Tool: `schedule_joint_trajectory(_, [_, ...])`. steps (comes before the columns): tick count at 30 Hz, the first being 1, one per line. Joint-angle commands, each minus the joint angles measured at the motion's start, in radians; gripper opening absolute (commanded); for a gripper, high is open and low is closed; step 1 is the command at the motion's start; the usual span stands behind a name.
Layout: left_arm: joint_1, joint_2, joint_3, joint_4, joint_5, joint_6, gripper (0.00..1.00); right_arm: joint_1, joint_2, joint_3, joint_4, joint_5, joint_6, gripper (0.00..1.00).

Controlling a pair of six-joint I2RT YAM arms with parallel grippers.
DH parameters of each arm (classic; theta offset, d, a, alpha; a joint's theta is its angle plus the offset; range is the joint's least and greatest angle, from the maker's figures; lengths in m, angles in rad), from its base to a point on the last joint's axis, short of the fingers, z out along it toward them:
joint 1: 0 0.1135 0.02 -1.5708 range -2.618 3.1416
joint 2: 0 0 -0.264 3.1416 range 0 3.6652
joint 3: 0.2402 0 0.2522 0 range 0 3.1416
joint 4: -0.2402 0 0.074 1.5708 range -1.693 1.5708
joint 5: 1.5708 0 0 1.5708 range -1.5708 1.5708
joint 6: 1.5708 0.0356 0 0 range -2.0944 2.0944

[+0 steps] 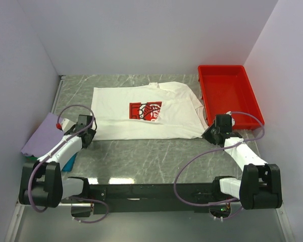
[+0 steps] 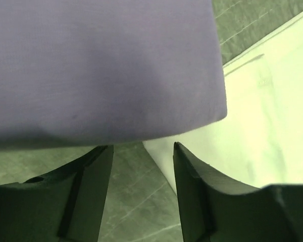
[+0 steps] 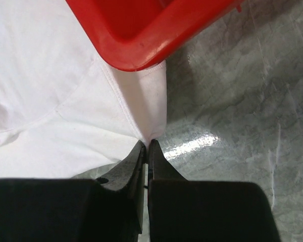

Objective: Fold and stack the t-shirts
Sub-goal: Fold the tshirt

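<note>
Where right jaws pinch, t-shirt [image 3: 55, 75] corner lies.

Open tabletop [image 1: 151, 156] in front of white t-shirt [image 1: 116, 118]; red tray [image 1: 227, 93] tight against its sleeve.

My grey marbled table [image 1: 151, 156] has the white t-shirt [image 1: 121, 113] spread flat in the middle, toward the far edge. My red tray [image 1: 227, 93] sits in the far right corner, its near corner over the shirt's sleeve. A lavender t-shirt [image 1: 40, 136] lies at the left edge.
</note>
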Motion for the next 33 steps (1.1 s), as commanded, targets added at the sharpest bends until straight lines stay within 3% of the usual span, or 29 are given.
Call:
schedule_joint_trajectory(1, [0.002, 0.053, 0.011, 0.065, 0.014, 0.031, 0.57, -0.008, 0.009, -0.004, 0.01, 0.0, -0.016, 0.0])
schedule_joint_trajectory(13, [0.003, 0.261, 0.095, 0.072, 0.001, -0.003, 0.47, -0.008, 0.012, 0.019, 0.004, -0.009, -0.028, 0.0])
schedule_joint_trajectory(17, [0.003, 0.281, 0.102, 0.074, 0.005, -0.001, 0.21, -0.006, -0.002, 0.025, -0.008, -0.009, -0.032, 0.0])
schedule_joint_trajectory(18, [0.003, 0.282, 0.106, 0.063, 0.007, -0.003, 0.04, -0.008, -0.005, 0.025, -0.01, -0.01, -0.032, 0.0])
schedule_joint_trajectory(19, [0.003, 0.281, 0.106, 0.059, 0.008, -0.001, 0.01, -0.006, -0.006, 0.028, -0.013, -0.013, -0.034, 0.0])
schedule_joint_trajectory(33, [0.005, 0.0, 0.056, -0.129, -0.022, -0.011, 0.01, -0.08, -0.143, -0.013, -0.112, -0.081, -0.046, 0.0])
